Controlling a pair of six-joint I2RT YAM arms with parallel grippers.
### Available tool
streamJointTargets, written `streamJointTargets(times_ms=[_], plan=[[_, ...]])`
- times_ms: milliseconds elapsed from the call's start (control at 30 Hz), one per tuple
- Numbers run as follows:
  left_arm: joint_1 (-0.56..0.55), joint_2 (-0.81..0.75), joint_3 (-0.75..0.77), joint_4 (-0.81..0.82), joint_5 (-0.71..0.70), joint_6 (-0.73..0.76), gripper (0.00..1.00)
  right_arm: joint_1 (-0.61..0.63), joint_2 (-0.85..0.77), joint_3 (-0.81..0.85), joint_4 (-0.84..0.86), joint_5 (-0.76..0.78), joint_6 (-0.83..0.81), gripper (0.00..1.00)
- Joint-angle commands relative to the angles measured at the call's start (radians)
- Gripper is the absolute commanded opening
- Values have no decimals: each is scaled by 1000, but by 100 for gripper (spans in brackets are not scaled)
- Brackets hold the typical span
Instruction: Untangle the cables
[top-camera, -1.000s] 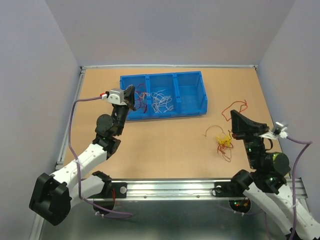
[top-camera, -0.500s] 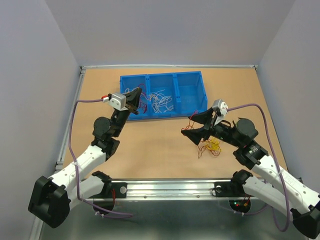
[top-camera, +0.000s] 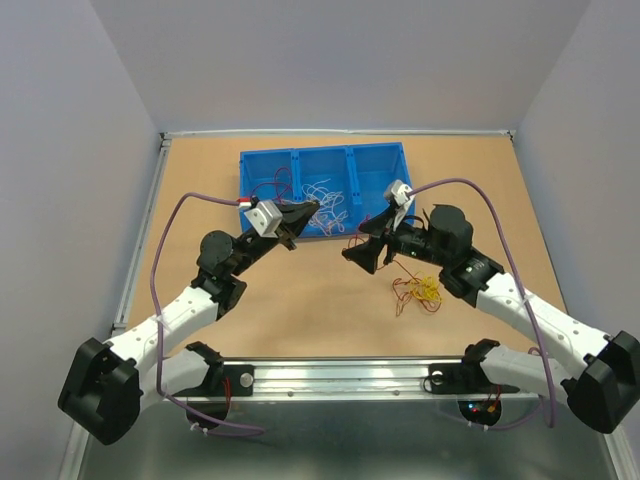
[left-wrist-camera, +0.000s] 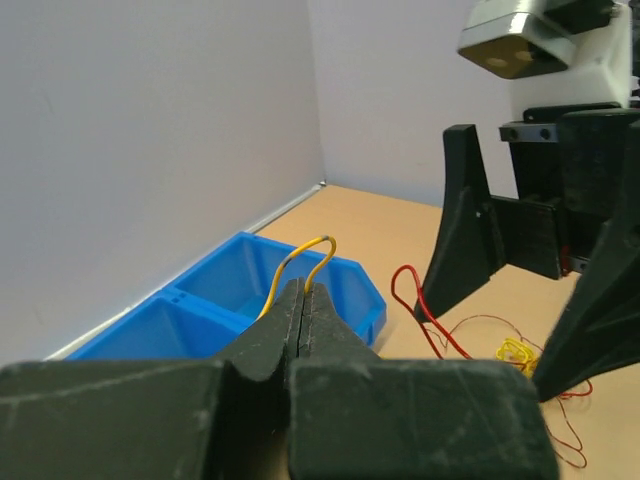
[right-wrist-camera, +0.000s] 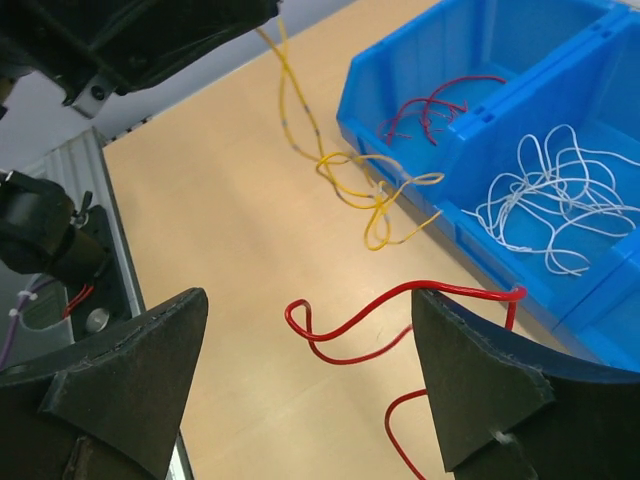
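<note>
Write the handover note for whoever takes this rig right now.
Left pincer: shut on a yellow wire, held up in front of the blue bin.
Right pincer: open, a red wire running between its fingers, not clamped.
Done: red wires lie in the bin's left compartment, white wires in the middle one.
Left: pull apart the yellow-and-red tangle on the table; the held yellow wire is not yet binned.

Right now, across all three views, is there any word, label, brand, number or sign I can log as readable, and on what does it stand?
None: no readable text in any view.
The blue bin, the table, the left pincer and the right pincer show no lettering, numbers or signs.
</note>
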Motion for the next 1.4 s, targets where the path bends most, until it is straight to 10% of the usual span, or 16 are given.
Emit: streamJointTargets(times_ms=[0, 333, 467, 900, 1367], plan=[[-6, -4, 45, 33, 33, 26, 0, 14, 9, 99, -59, 119, -17, 87], [-33, 4, 57, 2, 78, 51, 0, 44, 8, 108, -92, 78, -34, 81], [-35, -6, 49, 4, -23, 65, 0, 164, 126, 204, -264, 429, -50, 83], [-35, -13, 46, 2, -82, 69, 0, 238, 102, 238, -375, 711, 16, 80], [-43, 17, 74, -33, 209, 57, 0, 246, 64, 87, 44, 365, -257, 85]])
